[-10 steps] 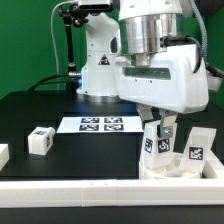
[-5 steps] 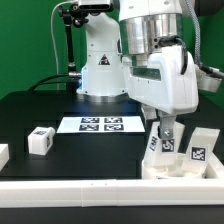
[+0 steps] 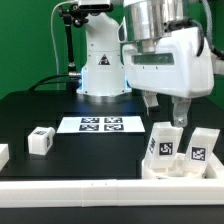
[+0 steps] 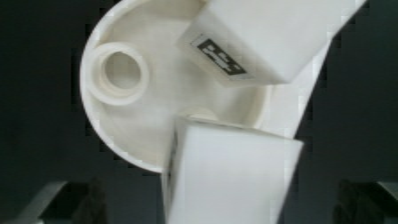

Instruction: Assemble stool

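jaws risen off leg, now wide apart and empty above seat | leg and second leg standing on seat | third leg well apart from seat

White seat w/ round socket; tagged leg on it, 2nd leg nearer cam. Dark blurred fingers spread apart, either side of 2nd leg.
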{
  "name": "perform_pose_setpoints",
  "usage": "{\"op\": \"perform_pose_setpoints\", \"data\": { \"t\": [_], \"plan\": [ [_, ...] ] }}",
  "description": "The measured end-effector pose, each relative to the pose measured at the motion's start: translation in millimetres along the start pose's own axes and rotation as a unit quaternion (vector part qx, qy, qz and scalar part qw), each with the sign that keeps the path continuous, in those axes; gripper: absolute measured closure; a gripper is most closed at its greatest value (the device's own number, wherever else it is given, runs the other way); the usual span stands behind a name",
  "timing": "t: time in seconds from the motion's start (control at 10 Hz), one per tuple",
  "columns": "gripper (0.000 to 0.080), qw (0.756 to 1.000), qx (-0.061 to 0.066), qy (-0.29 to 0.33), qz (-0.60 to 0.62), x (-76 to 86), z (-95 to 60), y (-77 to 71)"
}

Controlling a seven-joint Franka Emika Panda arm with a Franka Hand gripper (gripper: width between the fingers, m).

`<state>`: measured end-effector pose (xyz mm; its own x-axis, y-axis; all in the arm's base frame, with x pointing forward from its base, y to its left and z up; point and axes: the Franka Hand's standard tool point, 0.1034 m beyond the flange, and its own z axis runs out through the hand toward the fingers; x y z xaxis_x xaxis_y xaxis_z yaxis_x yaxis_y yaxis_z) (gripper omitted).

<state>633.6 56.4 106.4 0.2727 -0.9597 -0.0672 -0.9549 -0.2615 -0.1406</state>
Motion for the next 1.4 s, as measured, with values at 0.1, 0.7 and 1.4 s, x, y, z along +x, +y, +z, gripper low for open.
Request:
{"op": "perform_pose_setpoints", "data": {
  "t": [0.1, 0.7, 1.4],
  "plan": [
    [0.015, 1.0, 0.002, -0.001, -0.019, -0.1, -5.1, -1.8],
    [0.015, 0.972, -0.006, 0.005, -0.234, 1.0, -1.0, 0.9],
    [0.015, 0.883, -0.01, 0.007, -0.469, 3.1, -1.8, 1.2]
  ]
}}
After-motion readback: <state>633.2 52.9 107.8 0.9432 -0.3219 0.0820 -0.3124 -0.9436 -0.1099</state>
